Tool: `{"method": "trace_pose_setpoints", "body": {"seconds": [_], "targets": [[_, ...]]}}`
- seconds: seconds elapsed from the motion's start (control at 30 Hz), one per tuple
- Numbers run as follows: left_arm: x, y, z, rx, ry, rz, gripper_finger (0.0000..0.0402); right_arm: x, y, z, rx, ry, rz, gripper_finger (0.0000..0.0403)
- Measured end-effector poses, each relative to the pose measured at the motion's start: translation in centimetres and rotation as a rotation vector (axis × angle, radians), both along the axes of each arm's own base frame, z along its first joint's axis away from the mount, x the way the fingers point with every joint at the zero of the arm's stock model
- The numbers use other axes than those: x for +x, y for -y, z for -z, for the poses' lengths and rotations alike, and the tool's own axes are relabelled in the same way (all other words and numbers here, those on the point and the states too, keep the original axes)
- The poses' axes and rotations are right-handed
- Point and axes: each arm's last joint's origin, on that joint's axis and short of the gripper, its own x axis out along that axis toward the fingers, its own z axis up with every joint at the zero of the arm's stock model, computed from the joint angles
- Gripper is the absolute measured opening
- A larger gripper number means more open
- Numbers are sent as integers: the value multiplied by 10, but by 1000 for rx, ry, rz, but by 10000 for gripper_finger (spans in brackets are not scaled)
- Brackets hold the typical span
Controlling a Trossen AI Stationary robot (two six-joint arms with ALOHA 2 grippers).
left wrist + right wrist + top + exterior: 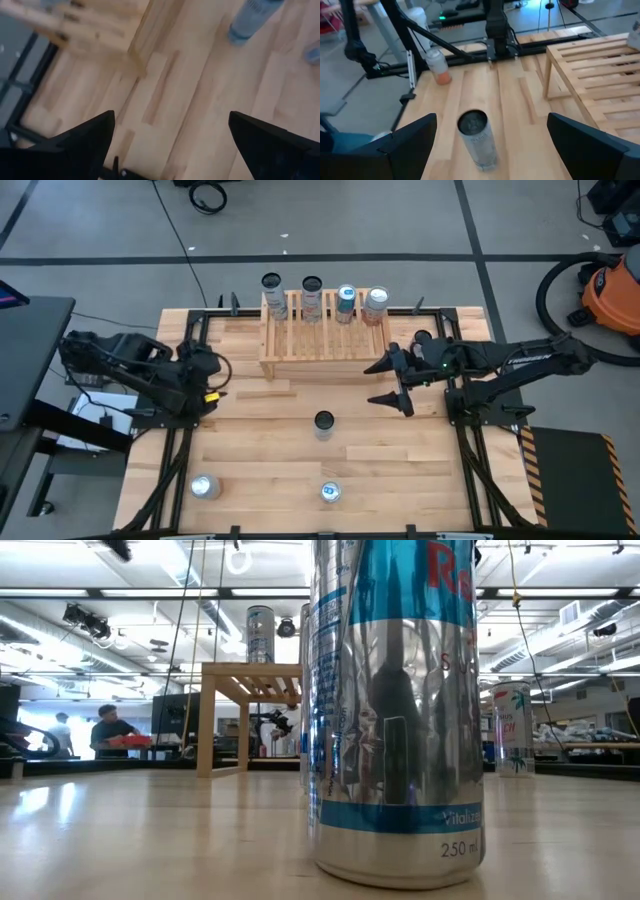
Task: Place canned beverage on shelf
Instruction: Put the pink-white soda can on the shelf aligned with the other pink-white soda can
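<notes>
The light wood shelf (325, 332) stands at the table's far middle, with several cans (311, 290) upright along its far edge. A dark-topped can (323, 423) stands upright at mid-table, and in the right wrist view this can (477, 137) rises ahead of the fingers. My right gripper (382, 382) hangs open by the shelf's right end, clear of the can and aimed toward the table's left. My left gripper (220, 380) hovers open above bare wood left of the shelf. In the left wrist view, the shelf's corner (90, 25) lies ahead of its spread fingers.
Two more cans stand near the front edge, one at the left (205, 486) and one at the middle (331, 493); the middle one (400, 710) fills the low view. Bare wood lies between the shelf and the mid-table can. People sit in the room beyond the table.
</notes>
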Motion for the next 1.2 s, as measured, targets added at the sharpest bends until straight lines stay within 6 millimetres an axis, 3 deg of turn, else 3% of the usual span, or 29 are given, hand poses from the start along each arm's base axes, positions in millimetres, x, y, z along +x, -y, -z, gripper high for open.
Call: {"method": "trace_pose_setpoints", "body": {"seconds": [0.2, 0.6, 1.2], "targets": [[-22, 0, 30, -149, 3, -63, 393, 0, -2, -1, 13, 15, 10, 389], [-17, 23, 83, -345, -140, -13, 393, 1, 0, -3, 46, 35, 94, 389], [-19, 27, 90, -377, -147, -99, 393, 2, 0, -7, 54, 71, 94, 389]]}}
